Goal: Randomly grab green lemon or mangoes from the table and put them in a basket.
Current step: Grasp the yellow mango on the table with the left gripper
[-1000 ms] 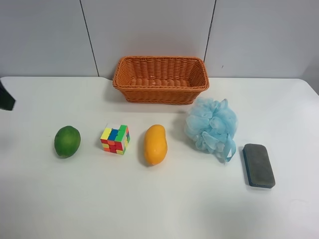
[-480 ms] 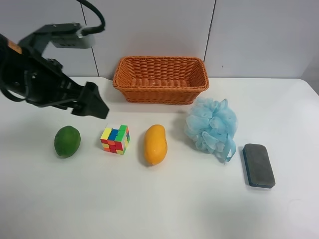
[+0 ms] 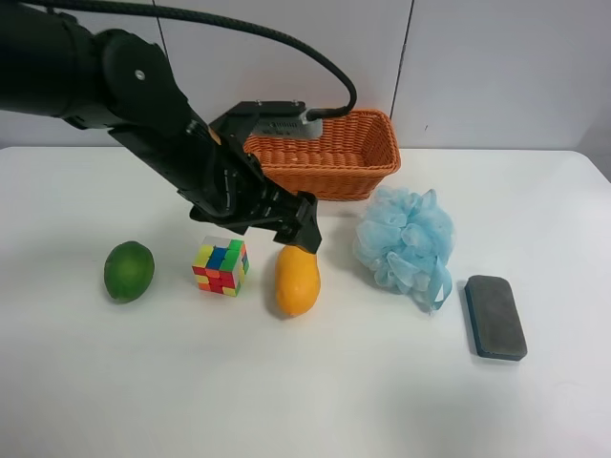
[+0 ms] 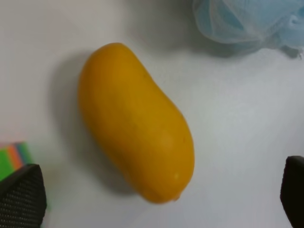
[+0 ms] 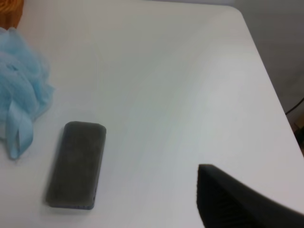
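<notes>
Left pincer (image 3: 298,232) poised low over the far end of the mango (image 3: 297,279), jaws spread wide and holding nothing. In the left wrist view, one dark fingertip (image 4: 19,199) beside a corner of the puzzle cube (image 4: 12,156) and the other at the opposite edge of the picture, neither touching the yellow-orange fruit between them. Mango flat on the white tabletop (image 3: 315,391), between the cube and a pale blue bath pouf (image 3: 406,239), apart from both. Green lemon (image 3: 129,271) beyond the cube, at the end of the row on the exterior high view's left, nothing touching it. Woven basket (image 3: 358,176) at the back of the tabletop, partly hidden behind the black arm. Dark grey block (image 3: 495,317) near the pouf, on its other side. Right pincer (image 5: 228,194) out of the high view; only one dark finger in its own wrist view, over bare tabletop near the grey block, open or closed impossible to tell.
</notes>
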Tool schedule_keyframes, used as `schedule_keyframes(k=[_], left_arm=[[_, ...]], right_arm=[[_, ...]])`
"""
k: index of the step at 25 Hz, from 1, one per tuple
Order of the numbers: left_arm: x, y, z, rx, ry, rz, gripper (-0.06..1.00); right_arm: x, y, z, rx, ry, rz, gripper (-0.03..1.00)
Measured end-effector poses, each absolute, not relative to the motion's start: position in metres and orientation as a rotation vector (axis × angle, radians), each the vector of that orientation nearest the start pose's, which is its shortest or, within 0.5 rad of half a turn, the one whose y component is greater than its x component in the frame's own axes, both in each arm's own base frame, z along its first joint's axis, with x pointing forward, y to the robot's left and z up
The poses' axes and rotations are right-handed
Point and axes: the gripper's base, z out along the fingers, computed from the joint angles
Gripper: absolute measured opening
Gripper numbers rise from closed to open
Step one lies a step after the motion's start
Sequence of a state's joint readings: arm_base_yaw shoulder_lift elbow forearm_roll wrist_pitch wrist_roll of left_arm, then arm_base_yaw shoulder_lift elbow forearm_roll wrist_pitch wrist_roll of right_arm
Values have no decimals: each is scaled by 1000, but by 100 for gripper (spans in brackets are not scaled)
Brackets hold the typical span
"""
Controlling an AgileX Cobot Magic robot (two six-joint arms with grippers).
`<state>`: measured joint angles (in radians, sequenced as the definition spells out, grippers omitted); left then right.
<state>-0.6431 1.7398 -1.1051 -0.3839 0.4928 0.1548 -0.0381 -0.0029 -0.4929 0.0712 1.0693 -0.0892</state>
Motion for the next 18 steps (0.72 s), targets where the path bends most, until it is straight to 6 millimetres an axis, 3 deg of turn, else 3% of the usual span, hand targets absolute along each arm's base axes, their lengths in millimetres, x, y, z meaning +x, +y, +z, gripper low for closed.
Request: schedule_keyframes(k=[7,18], left_arm=[[299,-248,171,621,2667,-553,97],[304,-255,138,543,2753,-573,97]], right_arm=[[-5,6,275,-56,2054,7,81],[-5,6,275,-56,2054,7,81]])
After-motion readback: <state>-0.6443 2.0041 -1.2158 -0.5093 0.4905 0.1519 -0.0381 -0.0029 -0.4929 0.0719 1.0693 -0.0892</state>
